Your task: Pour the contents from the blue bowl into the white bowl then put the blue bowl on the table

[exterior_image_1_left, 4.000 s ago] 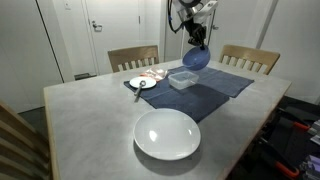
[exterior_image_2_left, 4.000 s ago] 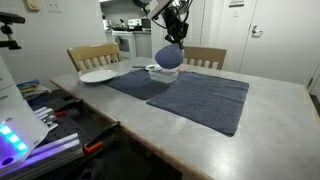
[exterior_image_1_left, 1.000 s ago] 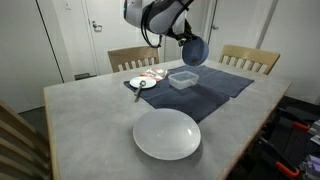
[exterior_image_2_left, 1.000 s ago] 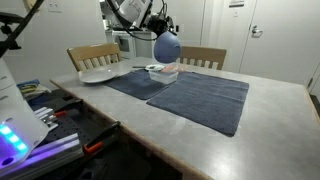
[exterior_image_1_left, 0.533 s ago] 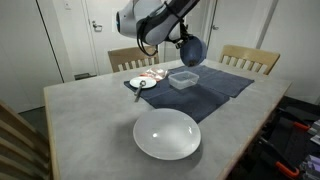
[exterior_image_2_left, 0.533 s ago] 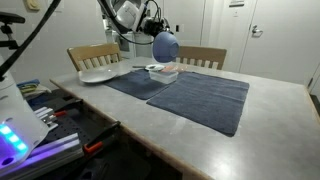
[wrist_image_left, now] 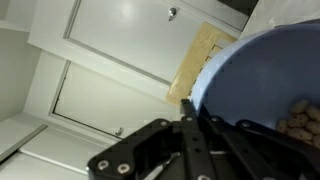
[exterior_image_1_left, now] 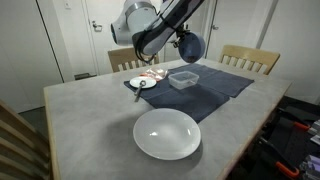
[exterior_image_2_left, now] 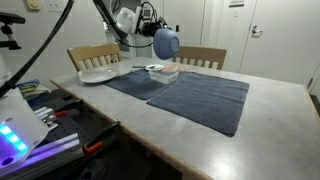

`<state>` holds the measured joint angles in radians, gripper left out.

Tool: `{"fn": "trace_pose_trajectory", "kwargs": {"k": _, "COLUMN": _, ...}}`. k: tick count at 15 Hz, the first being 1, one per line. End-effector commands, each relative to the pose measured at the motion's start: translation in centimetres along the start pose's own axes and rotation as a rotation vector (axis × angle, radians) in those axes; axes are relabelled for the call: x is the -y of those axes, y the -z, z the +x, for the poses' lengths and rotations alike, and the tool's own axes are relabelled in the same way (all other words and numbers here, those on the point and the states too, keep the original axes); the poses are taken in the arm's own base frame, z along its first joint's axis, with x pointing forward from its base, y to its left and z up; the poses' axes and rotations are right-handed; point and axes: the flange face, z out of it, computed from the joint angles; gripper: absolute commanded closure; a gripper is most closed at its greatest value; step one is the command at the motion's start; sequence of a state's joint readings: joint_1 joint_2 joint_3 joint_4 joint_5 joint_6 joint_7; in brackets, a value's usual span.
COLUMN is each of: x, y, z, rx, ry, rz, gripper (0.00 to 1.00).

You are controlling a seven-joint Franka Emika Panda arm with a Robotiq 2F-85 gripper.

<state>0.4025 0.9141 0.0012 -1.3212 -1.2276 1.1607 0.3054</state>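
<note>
My gripper [exterior_image_1_left: 180, 40] is shut on the rim of the blue bowl [exterior_image_1_left: 191, 47] and holds it high above the far side of the table [exterior_image_1_left: 90, 120], tipped on its side. It also shows in an exterior view [exterior_image_2_left: 167, 42]. In the wrist view the blue bowl [wrist_image_left: 265, 85] fills the right side, with brownish pieces [wrist_image_left: 305, 115] inside it. The white bowl [exterior_image_1_left: 167, 133] sits on the table near its front edge and also shows in an exterior view [exterior_image_2_left: 98, 75]. The gripper is far above and behind the white bowl.
A dark blue cloth mat [exterior_image_1_left: 195, 90] lies across the table's middle. A square translucent container [exterior_image_1_left: 183, 78] stands on it below the gripper. A small plate [exterior_image_1_left: 141, 83] with items is beside it. Wooden chairs [exterior_image_1_left: 250, 58] stand behind the table.
The arm has shifted a little, still roughly above the container, and lifted the blue bowl a little higher, tilting it more onto its side. The white bowl and container have not moved.
</note>
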Motion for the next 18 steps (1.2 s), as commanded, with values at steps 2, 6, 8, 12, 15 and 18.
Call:
{"fn": "trace_pose_trajectory", "kwargs": {"k": 2, "x": -0.1, "y": 0.7, "z": 0.3, "rx": 0.048, "ry": 0.022, "rz": -0.063, "gripper": 0.99}}
{"fn": "trace_pose_trajectory", "kwargs": {"k": 6, "x": 0.0, "y": 1.0, "z": 0.2, "rx": 0.083, "ry": 0.041, "rz": -0.115, "gripper": 0.99}}
{"fn": "trace_pose_trajectory", "kwargs": {"k": 8, "x": 0.0, "y": 1.3, "z": 0.1, "rx": 0.106, "ry": 0.055, "rz": -0.143, "gripper": 0.99}}
{"fn": "trace_pose_trajectory", "kwargs": {"k": 12, "x": 0.2, "y": 2.2, "z": 0.0, "rx": 0.124, "ry": 0.076, "rz": -0.183, "gripper": 0.99}}
{"fn": "trace_pose_trajectory", "kwargs": {"k": 15, "x": 0.7, "y": 2.9, "z": 0.0, "rx": 0.129, "ry": 0.088, "rz": -0.208, "gripper": 0.99}}
{"fn": "trace_pose_trajectory", "kwargs": {"k": 18, "x": 1.1, "y": 3.5, "z": 0.1, "rx": 0.132, "ry": 0.099, "rz": -0.225, "gripper": 0.99}}
